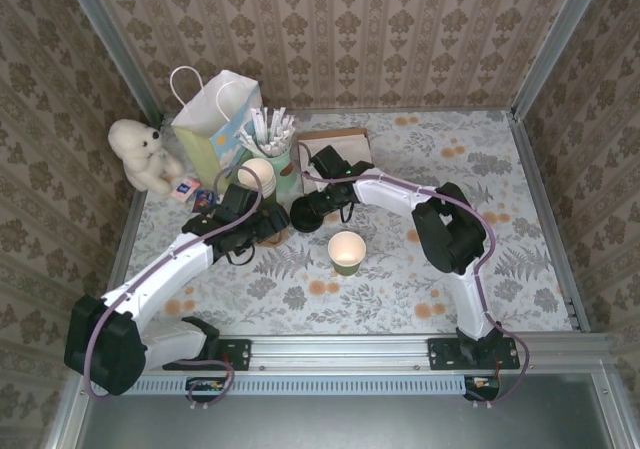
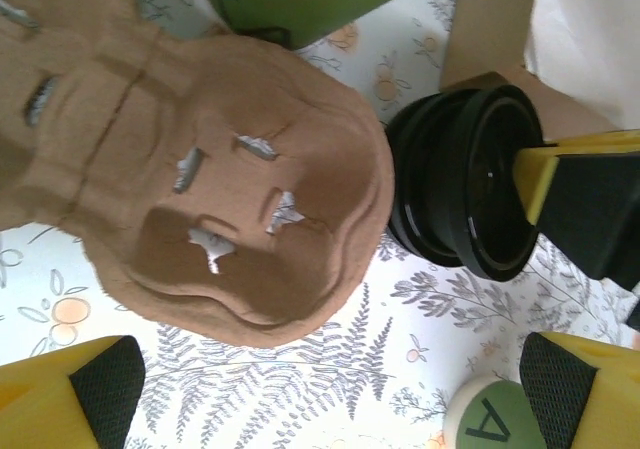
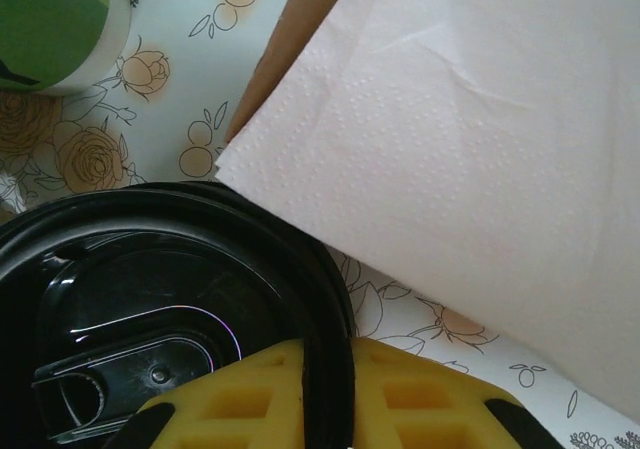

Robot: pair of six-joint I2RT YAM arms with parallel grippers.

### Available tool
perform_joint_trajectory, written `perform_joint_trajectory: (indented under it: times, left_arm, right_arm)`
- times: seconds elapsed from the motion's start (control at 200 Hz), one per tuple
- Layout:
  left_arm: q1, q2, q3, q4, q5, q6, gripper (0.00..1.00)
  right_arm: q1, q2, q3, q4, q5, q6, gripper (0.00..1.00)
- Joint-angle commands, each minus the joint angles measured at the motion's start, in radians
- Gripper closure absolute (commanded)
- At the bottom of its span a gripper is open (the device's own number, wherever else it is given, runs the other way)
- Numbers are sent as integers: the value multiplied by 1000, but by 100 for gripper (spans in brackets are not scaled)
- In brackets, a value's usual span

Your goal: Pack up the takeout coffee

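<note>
The takeout coffee's green paper cup (image 1: 346,252) stands open, with no lid on it, in the middle of the table; its side shows beside my left fingers (image 2: 492,421). A stack of black round lids (image 1: 303,216) (image 2: 465,194) sits just left of it. My right gripper (image 1: 318,207) (image 3: 328,354) is shut on the rim of the top black lid (image 3: 150,309), one yellow finger on each side. My left gripper (image 1: 262,224) (image 2: 330,394) hangs wide open over the table, next to a brown pulp cup carrier (image 2: 210,169), with nothing between its fingers.
A stack of cream cups (image 1: 260,176) and a holder of white sticks (image 1: 274,134) stand behind the lids. White napkins (image 3: 480,149) lie on a brown sheet (image 1: 335,141). A gift bag (image 1: 213,119) and a teddy bear (image 1: 142,154) stand at the back left.
</note>
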Motion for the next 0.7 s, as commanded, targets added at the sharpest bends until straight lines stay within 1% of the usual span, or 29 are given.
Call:
perform_joint_trajectory:
  times: [0.0,0.245,0.44,0.515,0.615,0.695]
  left_arm:
    - [5,-3,16,68,74,69,0]
    - [11,29,21,153,156,94,0]
    - [18,65,25,206,197,94,3]
    - [20,75,23,217,196,93,7]
    - [22,98,25,227,190,91,18]
    - [22,122,31,235,191,94,20]
  right_arm:
    - [14,-87,-29,25,72,-14,83]
    - [59,-178,-112,98,210,15,83]
    - [71,-191,-141,118,238,60,81]
    - [70,-191,-148,121,240,77,81]
    - [71,-206,-167,136,224,103,82]
    - [73,-223,-180,143,221,125,82]
